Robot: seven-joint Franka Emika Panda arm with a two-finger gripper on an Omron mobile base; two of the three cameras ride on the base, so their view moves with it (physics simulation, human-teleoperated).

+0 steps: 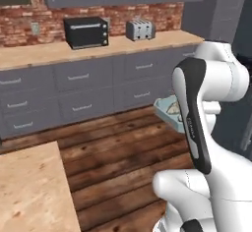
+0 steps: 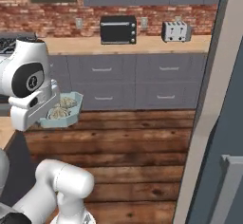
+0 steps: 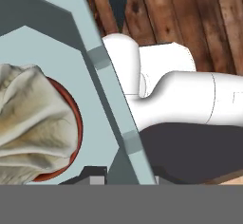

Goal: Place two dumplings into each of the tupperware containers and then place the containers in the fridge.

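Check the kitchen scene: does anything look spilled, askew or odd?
Nothing spilled. The pale blue container hangs in mid-air over the wooden floor, gripped by its rim, dumplings still inside. It sits roughly level. The toaster oven and toaster stand upright.

Arm (image 1: 216, 128): glossy white rounded shells, thick tubular links. One long dark grey-black inlay strip runs along the upper link, small pale lettering near its lower end, too small to read. Right base view: joint cap (image 2: 29, 79) dark grey, round, white rim, small light mark at centre. Boxy white hand block at 6 o'clock below it.
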